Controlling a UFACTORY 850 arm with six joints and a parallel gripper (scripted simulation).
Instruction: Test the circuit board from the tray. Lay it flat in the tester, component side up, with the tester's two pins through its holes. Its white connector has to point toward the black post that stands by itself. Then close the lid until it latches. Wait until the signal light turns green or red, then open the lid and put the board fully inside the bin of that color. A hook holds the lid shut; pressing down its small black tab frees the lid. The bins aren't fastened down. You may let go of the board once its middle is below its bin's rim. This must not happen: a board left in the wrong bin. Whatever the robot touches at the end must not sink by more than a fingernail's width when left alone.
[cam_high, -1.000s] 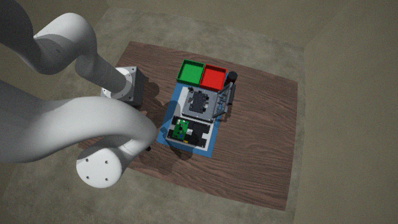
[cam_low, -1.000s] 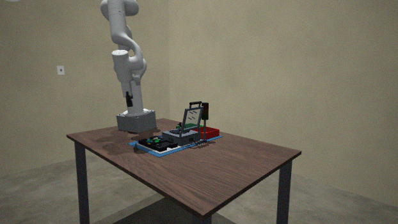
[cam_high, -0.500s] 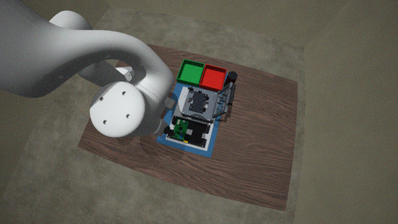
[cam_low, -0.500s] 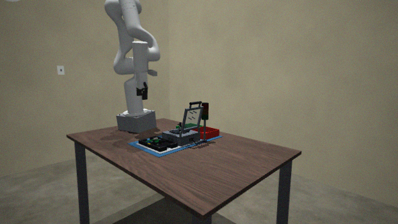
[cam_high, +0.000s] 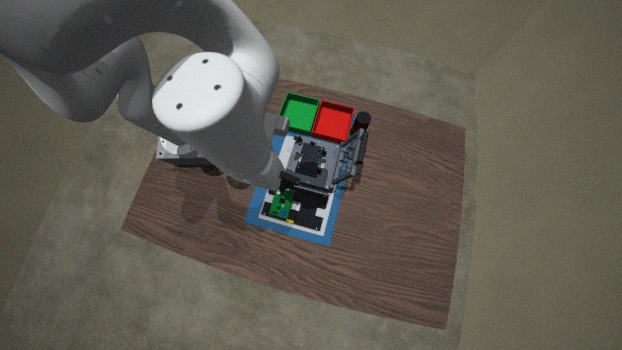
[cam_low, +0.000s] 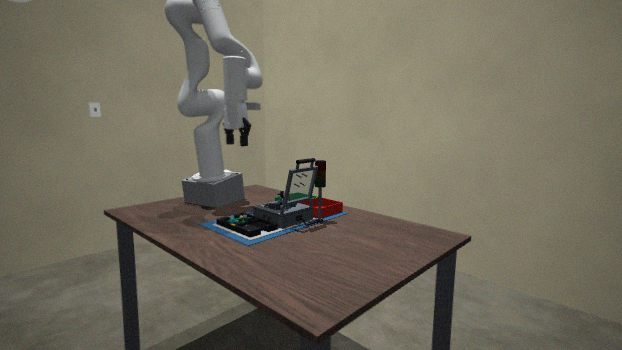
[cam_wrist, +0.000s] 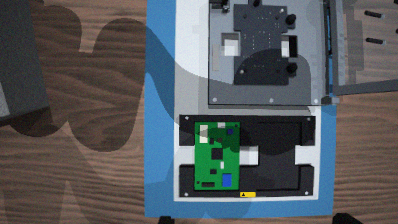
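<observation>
With its fingers spread, the hand (cam_high: 287, 182) (cam_low: 237, 137) (cam_wrist: 255, 220) hangs above the desk (cam_high: 400, 220) (cam_low: 300, 270) (cam_wrist: 95, 187); the circuit board (cam_high: 281, 204) (cam_low: 242, 219) (cam_wrist: 210, 162) lies in the tray (cam_high: 307, 220) (cam_low: 251, 231) (cam_wrist: 307, 129).

Dark wood-grained table top (cam_high: 400, 210) (cam_low: 300, 265) (cam_wrist: 90, 185), smooth glossy white arm (cam_high: 200, 95) (cam_low: 235, 82), rough mottled floor (cam_high: 65, 260) (cam_low: 75, 295), matt black plastic-looking tray (cam_high: 307, 220) (cam_low: 252, 231) (cam_wrist: 307, 175)
</observation>
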